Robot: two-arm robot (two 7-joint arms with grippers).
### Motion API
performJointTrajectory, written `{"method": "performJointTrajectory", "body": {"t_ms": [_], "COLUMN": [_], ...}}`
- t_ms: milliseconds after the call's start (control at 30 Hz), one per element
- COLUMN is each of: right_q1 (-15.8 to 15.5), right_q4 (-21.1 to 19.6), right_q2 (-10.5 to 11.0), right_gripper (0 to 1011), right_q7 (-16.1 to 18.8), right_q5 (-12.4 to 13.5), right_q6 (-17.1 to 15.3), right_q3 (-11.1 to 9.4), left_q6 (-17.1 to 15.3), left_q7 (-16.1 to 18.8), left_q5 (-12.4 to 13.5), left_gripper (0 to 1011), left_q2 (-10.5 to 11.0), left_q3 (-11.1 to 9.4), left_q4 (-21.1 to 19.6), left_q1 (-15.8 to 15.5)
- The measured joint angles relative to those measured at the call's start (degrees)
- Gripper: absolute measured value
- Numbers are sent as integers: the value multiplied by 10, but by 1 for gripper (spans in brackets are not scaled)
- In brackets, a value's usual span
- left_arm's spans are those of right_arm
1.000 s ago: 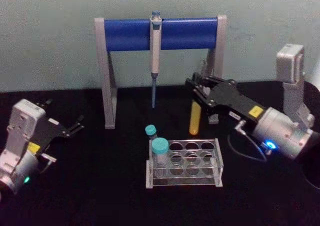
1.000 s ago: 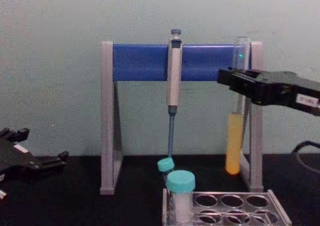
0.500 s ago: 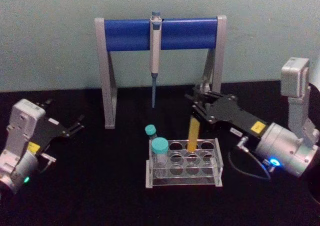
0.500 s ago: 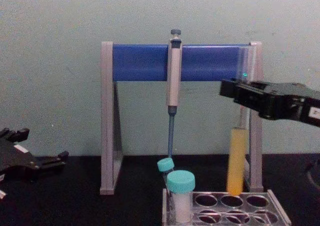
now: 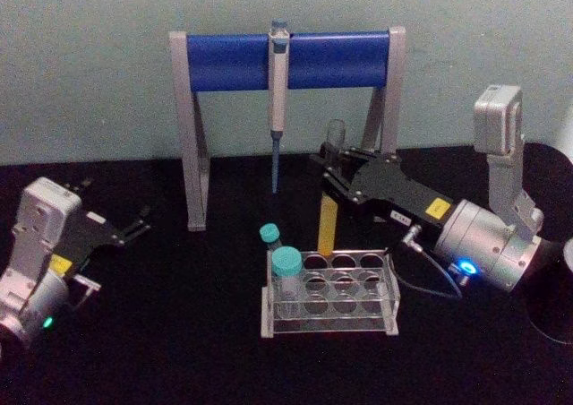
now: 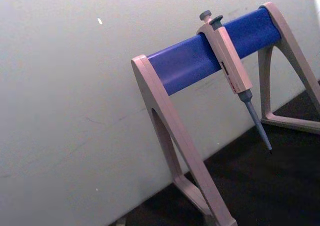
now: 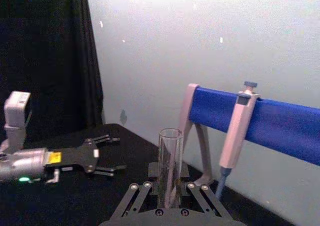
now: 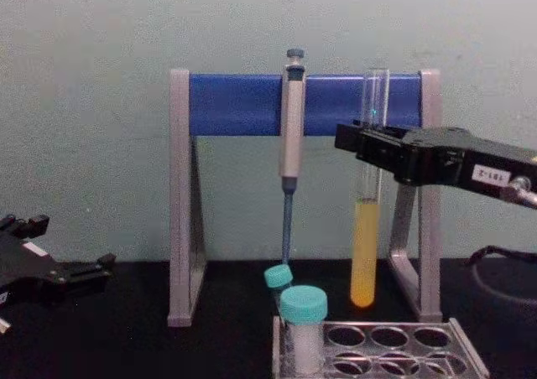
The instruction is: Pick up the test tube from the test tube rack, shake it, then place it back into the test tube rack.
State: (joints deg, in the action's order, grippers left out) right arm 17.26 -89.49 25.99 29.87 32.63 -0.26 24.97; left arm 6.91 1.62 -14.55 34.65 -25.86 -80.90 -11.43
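Note:
The test tube is a clear glass tube with yellow liquid in its lower part. It hangs upright, its round bottom a little above the back row of the test tube rack, a low clear plastic rack with round holes. My right gripper is shut on the tube's upper half, reaching in from the right. In the right wrist view the tube stands between the fingers. My left gripper rests open at the far left of the table, well away from the rack.
Two teal-capped vials stand in the rack's left end. Behind the rack is the grey-and-blue pipette stand, with a pipette hanging at its middle. The stand's right leg is close behind my right gripper.
My right gripper has carried the tube to the left. Half a second ago its bottom was at the rack's back holes. My left arm has not moved.

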Motion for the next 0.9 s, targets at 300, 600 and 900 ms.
{"method": "performJointTrajectory", "body": {"t_ms": [300, 600, 900], "right_q1": [13, 10, -9], "right_q4": [16, 14, -10], "right_q2": [-2, 0, 17], "right_gripper": [232, 232, 232], "right_q7": [-6, -11, -30], "right_q5": [-5, -7, -15], "right_q6": [3, 2, -1], "right_q3": [-4, -9, -26], "left_q6": [0, 0, 0], "left_q7": [0, 0, 0], "left_q5": [0, 0, 0], "left_gripper": [1001, 1001, 1001], "left_q2": [0, 0, 0], "left_q3": [0, 0, 0], "left_q4": [0, 0, 0], "left_q1": [0, 0, 0]}}
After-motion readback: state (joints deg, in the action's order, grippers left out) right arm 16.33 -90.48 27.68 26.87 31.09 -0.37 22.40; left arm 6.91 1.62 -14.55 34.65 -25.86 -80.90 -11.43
